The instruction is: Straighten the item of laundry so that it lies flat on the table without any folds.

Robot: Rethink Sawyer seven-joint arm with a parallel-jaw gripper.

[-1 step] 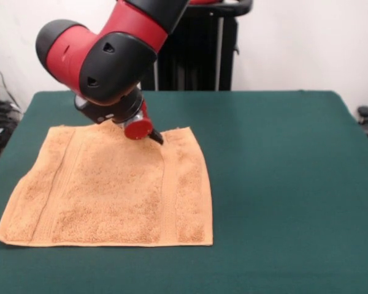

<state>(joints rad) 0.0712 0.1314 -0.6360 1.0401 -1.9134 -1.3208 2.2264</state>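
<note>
The towel (113, 187) is lying spread on the table (282, 184), extending below and to both sides of the gripper (154, 137), which is being held low at the towel's far edge. The gripper is closed; the tip is not hidden by the arm (104, 52). No fold is being shown, so the task is judged to be at its closing stage. A straight lift clear of the cloth is called for next, without dragging the edge. Nothing else is lying nearby, and no obstruction is being presented.
</note>
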